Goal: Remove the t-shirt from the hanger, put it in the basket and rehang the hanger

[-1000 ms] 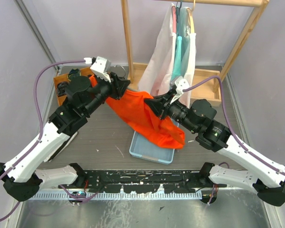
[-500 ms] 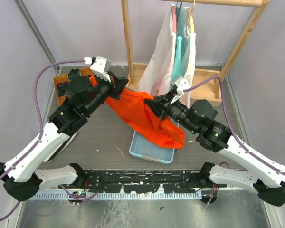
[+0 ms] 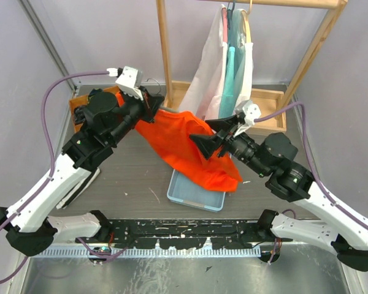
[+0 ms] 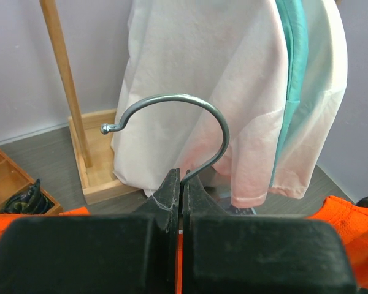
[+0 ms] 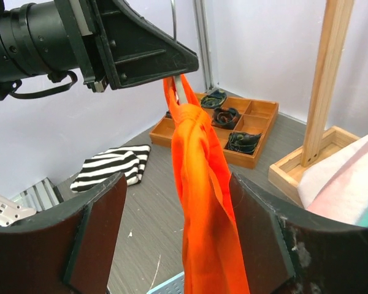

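Orange cloth marks the job: the t-shirt (image 3: pixel 175 144) is still on its hanger, hung between my two arms in mid-air.

At 10 o'clock in the top view, my left tool (image 3: pixel 152 105) is clenched on the hanger. The left wrist view shows its jaws pinched shut on the wire stem just below the curved metal hook (image 4: pixel 172 97), which stands upright.

From there the t-shirt drapes down towards 5 o'clock. Its lower end hangs over a pale blue tray (image 3: pixel 183 196) on the worktop (image 3: pixel 135 177). The hanger's arms are hidden under the cloth, except for a bare bit beside my left tool.

At 3 o'clock of the shirt, my right tool (image 3: pixel 207 136) is released, jaws spread wide and facing the fabric. I cannot tell whether it touches the cloth yet.

Further right, at 1 o'clock, white and teal garments (image 3: pixel 233 61) hang on a wooden rack, close behind the right arm.

To do this step well, I would keep the left grip firm and level so the hanger cannot twist. I would bring the right tool in near the collar and bite a thick fold of cloth only, not the hanger. Then I would draw one shoulder off towards 4 o'clock, staying clear of the rack garments.
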`<state>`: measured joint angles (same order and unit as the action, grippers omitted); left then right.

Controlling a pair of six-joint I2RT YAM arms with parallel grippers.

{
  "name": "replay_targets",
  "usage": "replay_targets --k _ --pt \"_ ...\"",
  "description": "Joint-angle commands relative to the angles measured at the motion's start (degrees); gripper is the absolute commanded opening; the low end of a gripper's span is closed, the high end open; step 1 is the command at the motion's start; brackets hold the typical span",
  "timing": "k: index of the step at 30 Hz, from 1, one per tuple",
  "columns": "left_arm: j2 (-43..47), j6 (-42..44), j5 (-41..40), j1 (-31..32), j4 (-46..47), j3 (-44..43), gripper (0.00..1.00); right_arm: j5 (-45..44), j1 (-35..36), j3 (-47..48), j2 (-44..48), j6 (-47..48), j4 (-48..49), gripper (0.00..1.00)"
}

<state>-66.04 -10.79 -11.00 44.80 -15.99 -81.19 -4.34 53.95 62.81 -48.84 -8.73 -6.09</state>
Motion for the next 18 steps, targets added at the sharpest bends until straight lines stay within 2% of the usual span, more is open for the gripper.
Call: replay_targets --k 1,12,18 --pt "0.12 2.82 -2.29 0.16 0.23 -5.21 0.00 -4.15 0.35 1.53 3.65 1.79 -1.71 0.74" --pt "-1.79 5.38 -3.30 0.14 -4.93 -12.77 0.00 -7.42 0.36 1.00 9.68 2.50 -7.85 0.74" --pt "-2.00 5.41 -3.64 0.20 -5.75 -14.41 0.00 -7.64 0.36 1.18 8.94 2.33 -9.36 0.62"
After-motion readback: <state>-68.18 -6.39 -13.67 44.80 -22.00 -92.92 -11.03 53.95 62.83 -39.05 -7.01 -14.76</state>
